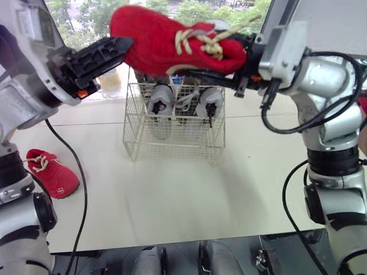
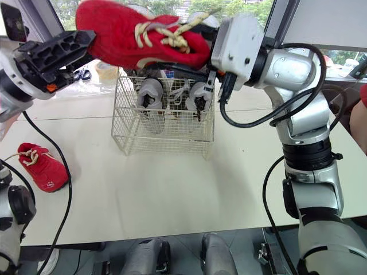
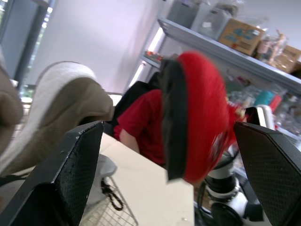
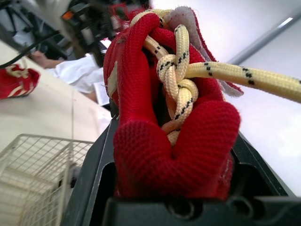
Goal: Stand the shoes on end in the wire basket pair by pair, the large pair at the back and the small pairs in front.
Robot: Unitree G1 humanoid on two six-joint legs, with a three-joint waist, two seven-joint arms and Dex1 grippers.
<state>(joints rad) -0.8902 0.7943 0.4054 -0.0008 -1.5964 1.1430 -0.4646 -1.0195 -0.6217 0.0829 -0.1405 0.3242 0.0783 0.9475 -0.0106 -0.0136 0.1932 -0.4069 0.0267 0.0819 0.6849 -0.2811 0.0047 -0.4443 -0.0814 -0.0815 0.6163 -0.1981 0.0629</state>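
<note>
A: Head view: right hand (image 1: 226,71) clenched on red knit cream-laced shoe (image 1: 172,40), high over white wire basket (image 1: 172,146); grey pair (image 1: 160,103) upright at its back.
B: Left wrist: left hand (image 1: 117,51) spread, toe between, not gripped. Probably readying support. Right wrist: heel end wedged.

Head eyes overlook the table (image 1: 172,195); both wrist cameras, seemingly, closely share red shoe (image 1: 160,40).

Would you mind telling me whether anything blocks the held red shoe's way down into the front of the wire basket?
Nothing visible does. The red shoe, in the right gripper, hangs above the wire basket; the grey pair stands at its back, the front looks free. The left gripper is beside the toe.
</note>
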